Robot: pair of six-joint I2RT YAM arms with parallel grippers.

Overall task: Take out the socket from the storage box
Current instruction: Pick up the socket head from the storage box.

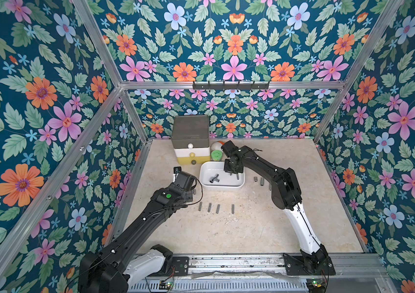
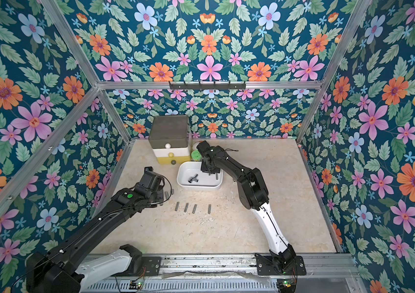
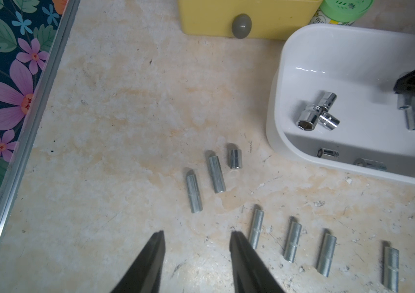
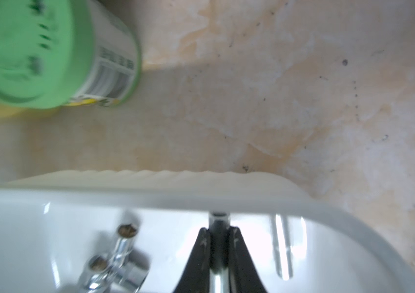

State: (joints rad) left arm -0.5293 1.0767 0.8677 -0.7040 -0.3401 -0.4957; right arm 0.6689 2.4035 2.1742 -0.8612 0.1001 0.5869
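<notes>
**Top views.** The storage box (image 1: 223, 188) is sitting on the table (image 1: 252, 228), toward 12 o'clock from the table's centre. A drawer tower (image 1: 191, 142) is standing at the box's 11 o'clock and a green-lidded can (image 1: 217, 154) at its 12 o'clock. The right gripper (image 1: 231, 173) is reaching down into the box near its 1 o'clock corner. Its finger spread cannot be told in both top views. A cluster of chrome sockets (image 1: 214, 178) is lying on the box floor toward 9 o'clock. A row of four sockets (image 1: 218, 208) is lying on the table at the box's 6 o'clock. The left arm's wrist is hanging over the table at the box's 8 o'clock, hiding its fingers.

**Left wrist view.** The left gripper (image 3: 197, 236) is hovering over bare table with its fingers (image 3: 155, 248) spread apart. Nothing is sitting between them and they are touching nothing. One fingertip is showing just beside the end socket of the row.

**Right wrist view.** The right gripper's fingers (image 4: 202, 243) are pressing in on a slender socket (image 4: 218, 220), pinching it between them. The socket is sitting inside the box, just below the rim.
</notes>
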